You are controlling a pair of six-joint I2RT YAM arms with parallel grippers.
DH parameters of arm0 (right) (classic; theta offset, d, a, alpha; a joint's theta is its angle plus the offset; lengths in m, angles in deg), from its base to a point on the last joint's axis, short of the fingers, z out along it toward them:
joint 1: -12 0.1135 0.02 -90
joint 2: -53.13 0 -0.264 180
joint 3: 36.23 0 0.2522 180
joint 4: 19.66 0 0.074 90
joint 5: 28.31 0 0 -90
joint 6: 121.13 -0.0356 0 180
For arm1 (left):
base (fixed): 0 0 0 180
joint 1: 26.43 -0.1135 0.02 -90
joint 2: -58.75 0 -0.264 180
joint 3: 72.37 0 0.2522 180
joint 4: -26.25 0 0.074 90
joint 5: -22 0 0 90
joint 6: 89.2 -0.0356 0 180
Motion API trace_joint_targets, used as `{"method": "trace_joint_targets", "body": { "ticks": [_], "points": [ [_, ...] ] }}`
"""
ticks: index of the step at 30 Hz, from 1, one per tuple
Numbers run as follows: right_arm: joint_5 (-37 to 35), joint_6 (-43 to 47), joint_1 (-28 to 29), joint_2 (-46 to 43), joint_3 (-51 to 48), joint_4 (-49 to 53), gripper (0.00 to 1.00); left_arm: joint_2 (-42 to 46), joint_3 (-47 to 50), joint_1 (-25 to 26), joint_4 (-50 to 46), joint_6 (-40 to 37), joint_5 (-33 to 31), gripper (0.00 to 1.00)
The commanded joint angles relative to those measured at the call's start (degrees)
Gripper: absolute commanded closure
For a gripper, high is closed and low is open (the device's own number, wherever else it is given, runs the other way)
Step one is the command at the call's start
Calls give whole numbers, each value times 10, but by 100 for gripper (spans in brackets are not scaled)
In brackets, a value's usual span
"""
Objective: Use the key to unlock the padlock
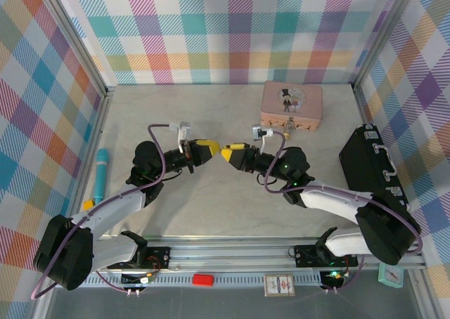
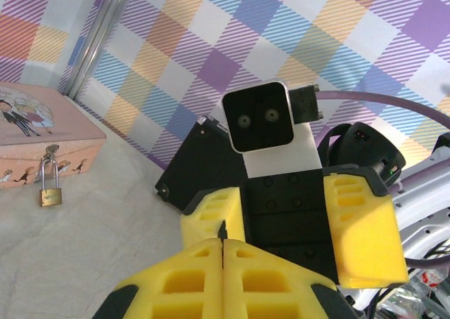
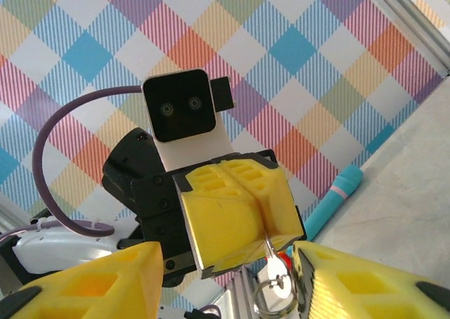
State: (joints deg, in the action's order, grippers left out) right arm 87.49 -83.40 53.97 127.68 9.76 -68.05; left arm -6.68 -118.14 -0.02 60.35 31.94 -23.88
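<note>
One pale table (image 1: 211, 206) carries one black case (image 1: 373, 171) at the right, one pink tin (image 1: 292, 105) at the back and one teal-capped cylinder (image 1: 102, 173) at the left. Two grippers meet tip to tip at mid-table: the left gripper (image 1: 211, 150) is clamped on the key, while the right gripper (image 1: 232, 152) has its jaws spread to either side of it. One padlock (image 2: 48, 193), with a small brass body and a thin silver shackle, hangs from the tin's front latch. One key (image 3: 270, 249), thin and grey, pokes from the left pads with a ring below.
</note>
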Motion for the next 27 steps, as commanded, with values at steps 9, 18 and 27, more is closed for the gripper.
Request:
{"method": "trace_joint_targets", "body": {
  "ticks": [9, 18, 27],
  "points": [
    [9, 26, 0, 3, 11, 31, 46, -12, 5, -7, 52, 25, 26, 100],
    [54, 17, 1, 25, 27, -2, 56, -32, 0, -7, 73, 42, 44, 100],
    [46, 44, 1, 7, 21, 40, 65, -29, -1, -7, 60, 33, 39, 100]
  ]
}}
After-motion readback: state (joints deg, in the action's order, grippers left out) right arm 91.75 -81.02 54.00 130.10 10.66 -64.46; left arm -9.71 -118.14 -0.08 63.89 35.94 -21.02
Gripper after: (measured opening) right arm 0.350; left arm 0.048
